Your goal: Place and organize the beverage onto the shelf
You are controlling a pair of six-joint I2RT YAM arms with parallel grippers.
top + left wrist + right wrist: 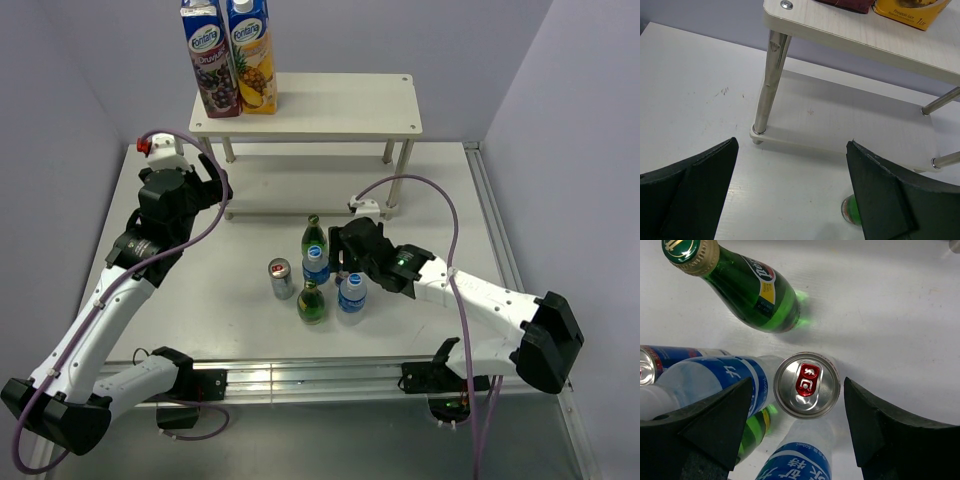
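Centre of frame, on the tabletop (225,320): right claw (797,387) spread, holding nothing, pointed into a tight cluster of red-tabbed can (807,385), water bottles (316,264) and green glass bottles (314,236). Risk: a finger clips a neighbour on the way in, and the tall bottles topple and roll. Left claw (792,200) spread, empty, near a shelf post (771,75). The shelf (340,105) sits top centre, with a grape juice carton (210,62) and a pineapple juice carton (252,58) on its upper board, left end.

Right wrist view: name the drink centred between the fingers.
The can with the red pull tab, seen from above in the gap between the right fingers; the green bottle and water bottles sit off-centre.
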